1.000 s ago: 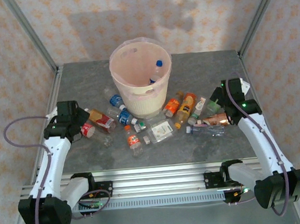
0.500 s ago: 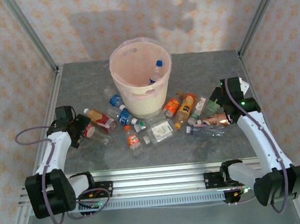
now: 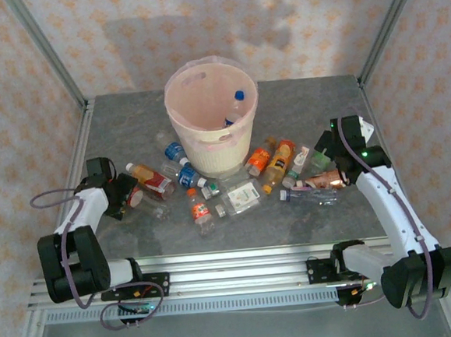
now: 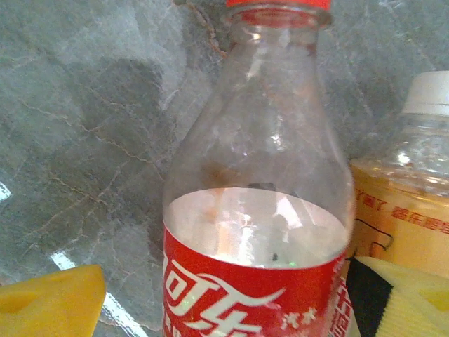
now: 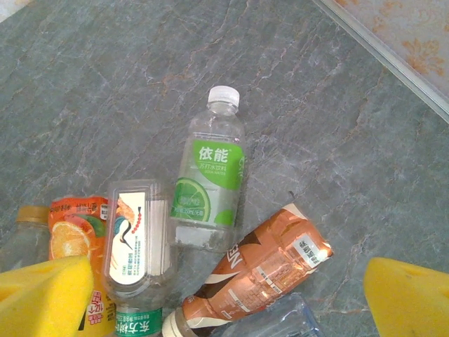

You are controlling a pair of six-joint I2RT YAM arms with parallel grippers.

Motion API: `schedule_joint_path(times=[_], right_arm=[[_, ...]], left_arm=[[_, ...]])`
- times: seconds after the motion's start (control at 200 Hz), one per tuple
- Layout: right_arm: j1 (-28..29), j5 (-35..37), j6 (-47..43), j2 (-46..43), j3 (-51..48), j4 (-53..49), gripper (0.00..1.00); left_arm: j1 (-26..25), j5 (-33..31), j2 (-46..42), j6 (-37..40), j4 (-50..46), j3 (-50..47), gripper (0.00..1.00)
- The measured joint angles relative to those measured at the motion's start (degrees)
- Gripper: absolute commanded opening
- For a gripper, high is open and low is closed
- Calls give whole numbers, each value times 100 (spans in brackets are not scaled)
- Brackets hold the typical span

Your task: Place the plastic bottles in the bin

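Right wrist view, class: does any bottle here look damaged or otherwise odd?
Yes. The brown bottle looks crushed: its sides are dented and creased, while the green-labelled bottle beside it keeps its round shape.

The left arm has folded back and down - its elbow now sits low by the bench's near-left corner. The left claw (image 3: pixel 124 195) has dropped to bench level, and its yellow pads (image 4: pixel 49 298) have drawn in either side of the clear plastic bottle with the red label (image 4: pixel 259 175) - a gap remains on one side.
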Motion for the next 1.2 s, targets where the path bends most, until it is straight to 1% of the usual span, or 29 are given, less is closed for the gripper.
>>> schedule_joint_path(times=[0.33,0.45,0.591,0.726,0.816,0.881,0.961,1.201], right_arm=[[0,-20,17,96,74,-7,99],[0,-26,17,101,79,-7,99],[0,-26,39,101,79,-9,99],[0,-26,59,101,79,-9,99],[0,-26,59,101,79,-9,99],[0,-26,59,101,79,-9,99],[0,-26,59,101,79,-9,99],[0,-68,61,98,79,-4,99]], left_arm=[[116,7,319,-4,236,-146,85],[195,26,393,-7,280,-212,82],[264,44,393,-26,271,-229,73],[299,35,378,-33,203,-234,57],[299,-7,310,-2,214,-234,55],[299,-57,160,-2,168,-232,51],[299,-151,-192,7,35,-216,51],[299,-415,-1650,208,-304,282,49]])
